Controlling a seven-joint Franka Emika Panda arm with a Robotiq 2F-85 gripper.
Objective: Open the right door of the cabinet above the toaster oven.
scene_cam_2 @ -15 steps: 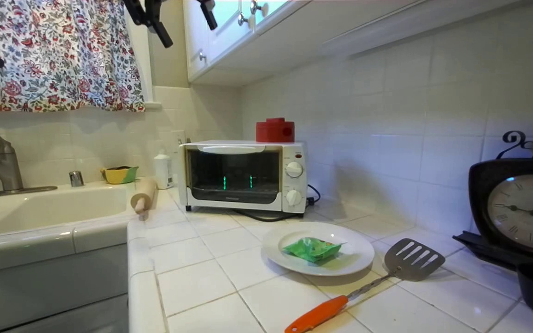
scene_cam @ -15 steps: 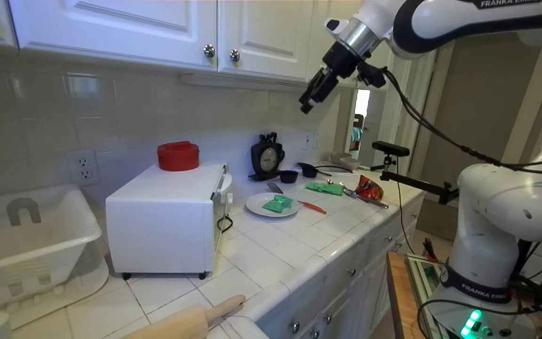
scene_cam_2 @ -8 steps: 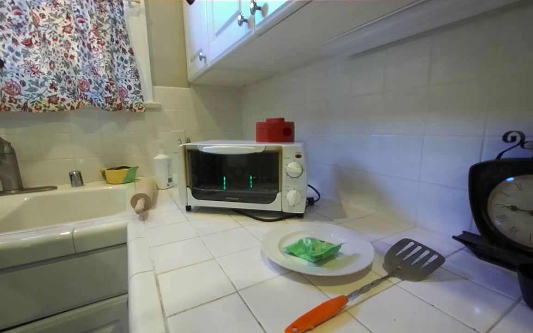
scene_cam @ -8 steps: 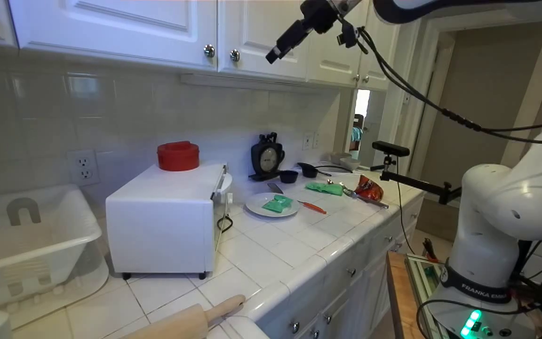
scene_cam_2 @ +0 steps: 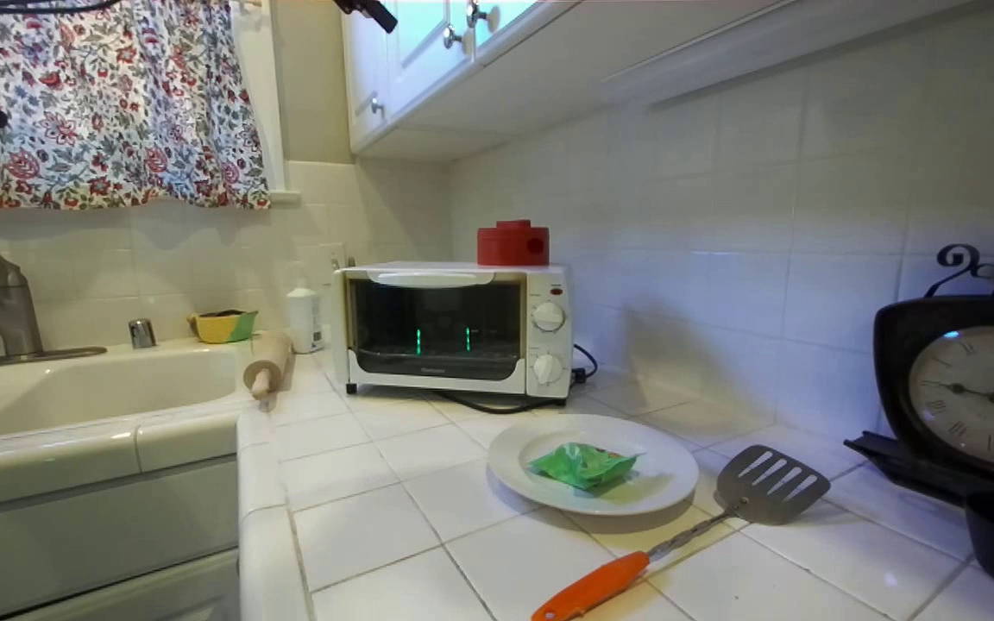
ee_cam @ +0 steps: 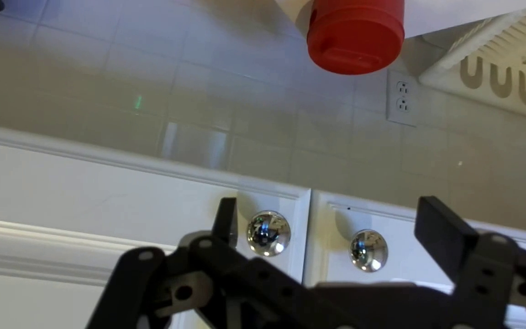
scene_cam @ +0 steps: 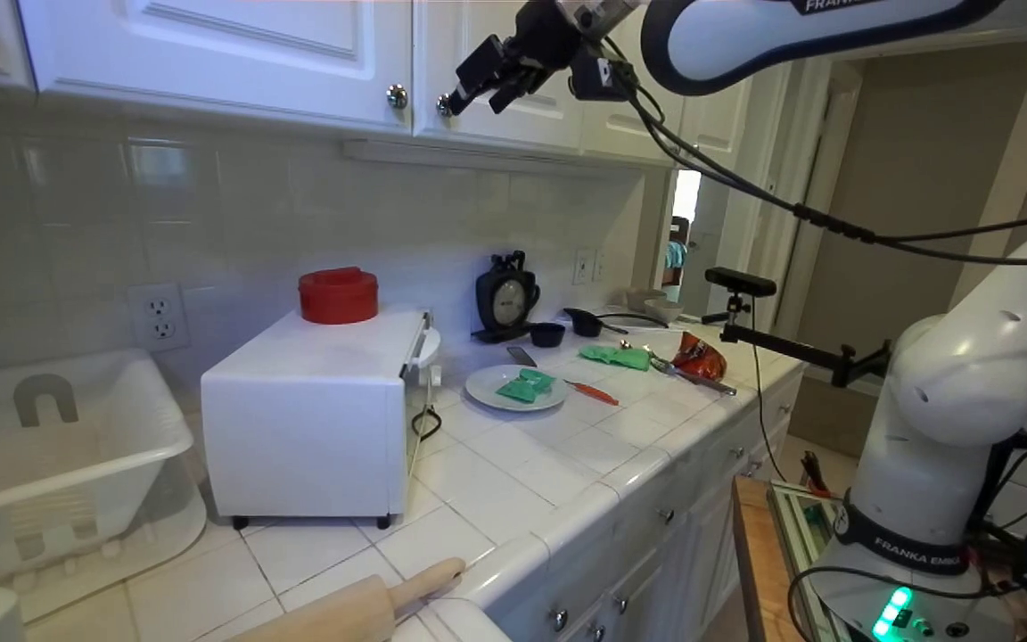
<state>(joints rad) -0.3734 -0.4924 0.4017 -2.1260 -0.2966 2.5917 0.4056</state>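
Observation:
The white cabinet [scene_cam_2: 549, 95] has its doors shut above the toaster oven [scene_cam: 304, 437], which also shows in an exterior view [scene_cam_2: 437, 328]. The right door [scene_cam: 522, 107] has a shiny round knob [scene_cam: 444, 105] at its lower corner. In the wrist view, which stands upside down, the right door [ee_cam: 85, 192] is at the left with its knob [ee_cam: 268, 233]. My gripper [ee_cam: 331, 221] is wide open before the doors. Both doors' knobs appear between its fingers; one finger is close beside the right door's knob. In an exterior view a fingertip of the gripper [scene_cam: 478, 104] overlaps that knob; contact cannot be told.
The left door's knob [ee_cam: 369, 250] is close beside the right door's. A red container [scene_cam: 338, 296] stands on the toaster oven. A white dish rack [scene_cam: 157, 455], a plate [scene_cam: 482, 399], a black clock [scene_cam: 508, 299] and a rolling pin [scene_cam: 344, 615] are on the counter.
My gripper has moved up and left in an exterior view, from below the cabinet's right side to the right door's knob, and has turned. The doors have not moved.

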